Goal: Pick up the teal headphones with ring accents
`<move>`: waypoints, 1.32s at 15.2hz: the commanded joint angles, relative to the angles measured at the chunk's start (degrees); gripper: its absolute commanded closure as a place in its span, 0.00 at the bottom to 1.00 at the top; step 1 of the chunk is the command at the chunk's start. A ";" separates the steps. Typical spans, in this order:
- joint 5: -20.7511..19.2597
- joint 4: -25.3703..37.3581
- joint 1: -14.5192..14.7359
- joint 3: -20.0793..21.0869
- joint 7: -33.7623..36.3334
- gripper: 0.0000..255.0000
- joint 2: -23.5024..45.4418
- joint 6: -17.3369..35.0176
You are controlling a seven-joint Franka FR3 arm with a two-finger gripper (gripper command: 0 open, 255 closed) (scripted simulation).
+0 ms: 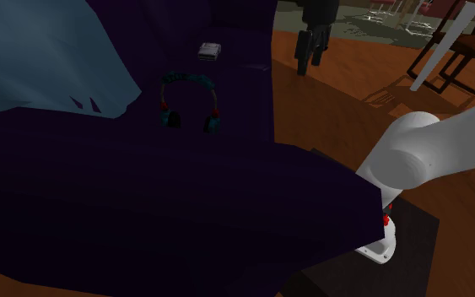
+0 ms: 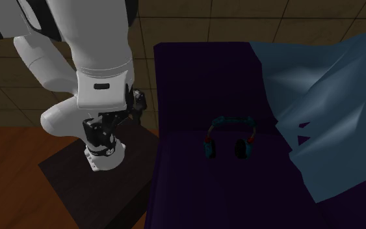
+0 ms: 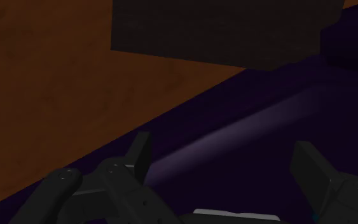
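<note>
The headphones (image 1: 190,101) lie flat on a dark purple surface (image 1: 143,194), well apart from the end effector (image 1: 310,57). In the shoulder view their teal band arches toward the far side and the two ear cups sit at the near end. The open end of the U therefore faces near, and the line from cup to cup runs left to right. Small red accents show where the band meets each cup. The second exterior view shows the same headphones (image 2: 229,136) with the band on the far side, the cups nearer, and the gap between the cups facing the camera.

A pale blue cloth (image 1: 41,59) is bunched on the purple surface to the shoulder view's left of the headphones, near them but not touching. A small white-grey object (image 1: 209,51) rests farther back on the same surface, beyond the band.

The end effector hangs over the wooden floor (image 1: 337,110), off the right edge of the purple surface and farther back than the headphones. In the wrist view the end effector (image 3: 227,167) stands wide open, its black fingers (image 3: 142,156) well apart with nothing between them. Below it lie the edge of the purple surface and the floor.

The arm's white base sits on the dark stand (image 2: 97,185).
</note>
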 commanded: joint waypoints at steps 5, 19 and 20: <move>1.77 3.25 2.81 2.00 -1.60 0.00 5.91 4.20; 4.86 18.99 10.95 9.75 -7.10 0.00 25.56 13.89; 4.87 20.33 11.47 10.35 -7.44 0.00 26.90 14.31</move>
